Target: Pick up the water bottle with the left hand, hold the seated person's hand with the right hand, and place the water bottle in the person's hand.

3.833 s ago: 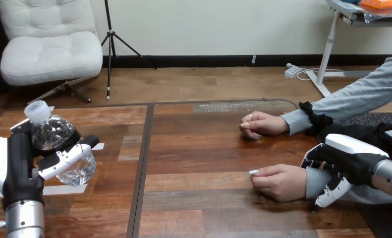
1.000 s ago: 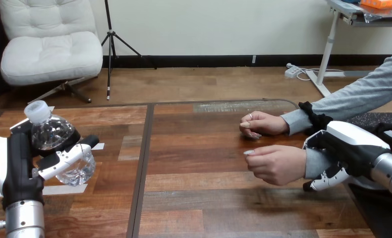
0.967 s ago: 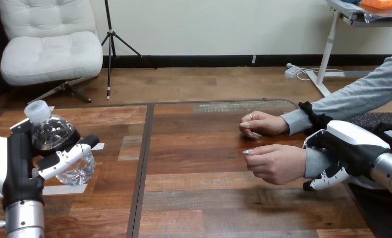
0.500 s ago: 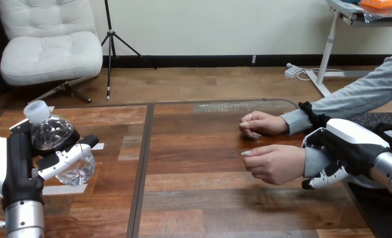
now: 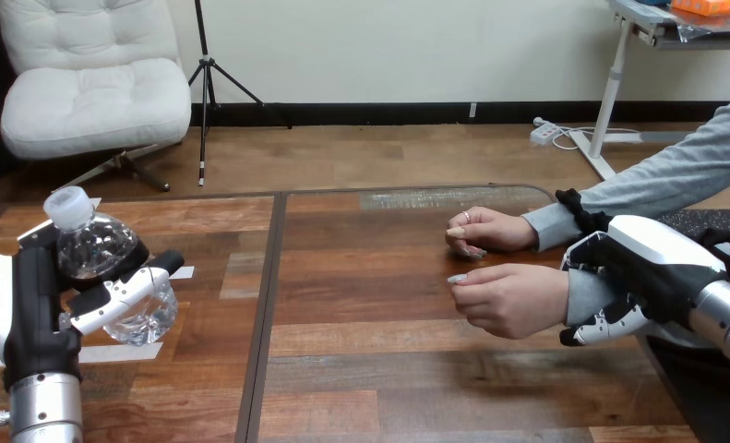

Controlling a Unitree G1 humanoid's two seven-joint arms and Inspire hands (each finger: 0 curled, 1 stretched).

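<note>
A clear water bottle (image 5: 121,277) with a white cap stands upright at the table's left, just above the wood, and my left hand (image 5: 33,314) is shut on it, thumb across its front. At the right, my right hand (image 5: 652,272) lies over the grey-sleeved wrist of the person's nearer hand (image 5: 508,300), with its fingers (image 5: 610,323) curled underneath the sleeve. That hand hovers over the table, loosely closed and pointing left. The person's farther hand (image 5: 485,231) rests on the table behind it.
White tape marks (image 5: 184,272) lie on the wooden table (image 5: 370,369) around the bottle. A dark seam (image 5: 267,314) runs front to back between the bottle and the person's hands. The table's far edge (image 5: 388,191) lies behind them.
The person's nearer hand has lifted off the table and drifted up and left, my right hand now round its wrist. The left hand and bottle have not moved.
</note>
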